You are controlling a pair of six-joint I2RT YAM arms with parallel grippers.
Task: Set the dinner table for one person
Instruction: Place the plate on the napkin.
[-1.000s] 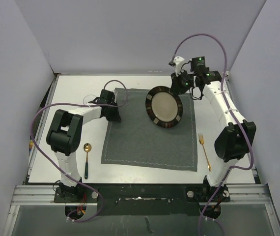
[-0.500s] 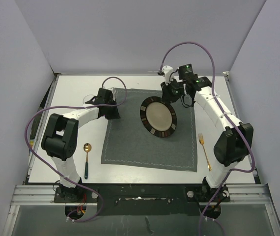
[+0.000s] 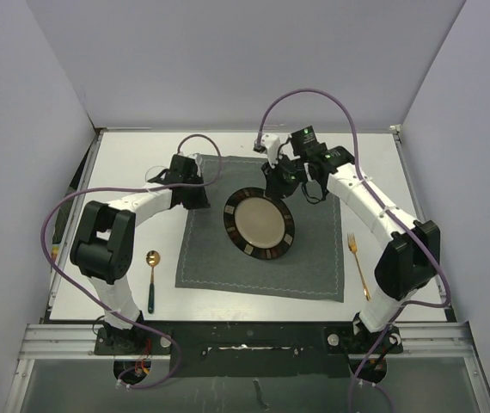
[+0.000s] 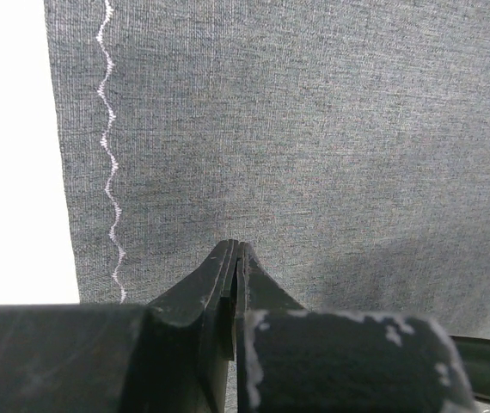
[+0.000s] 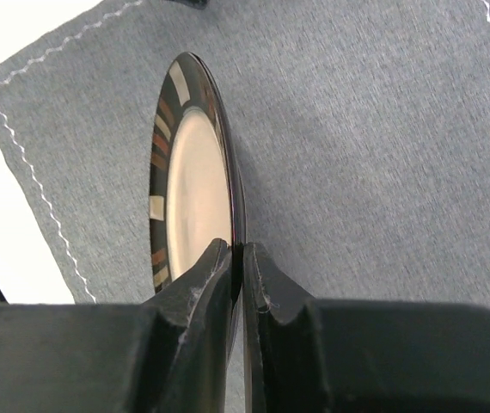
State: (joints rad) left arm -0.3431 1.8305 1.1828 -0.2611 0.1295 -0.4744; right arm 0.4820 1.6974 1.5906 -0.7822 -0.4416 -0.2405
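The dinner table [image 3: 125, 163] is a large white tabletop with a dark grey stitched placemat [image 3: 314, 249] on it. My right gripper [image 3: 271, 179] is shut on the far rim of a round plate [image 3: 259, 224] with a cream centre and a dark striped border. It holds the plate tilted over the middle of the placemat. In the right wrist view the jaws [image 5: 238, 247] pinch the plate's rim [image 5: 189, 189] edge-on. My left gripper [image 3: 201, 201] is shut at the placemat's left edge. In the left wrist view its tips [image 4: 236, 245] are closed over the cloth [image 4: 314, 129].
A gold spoon with a dark handle [image 3: 151, 277] lies on the table left of the placemat. A gold fork [image 3: 358, 262] lies right of it. Grey walls close in the table at the back and sides.
My right arm has carried the plate leftward and nearer, from the placemat's far right part to its middle. The left gripper has stayed at the mat's left edge.
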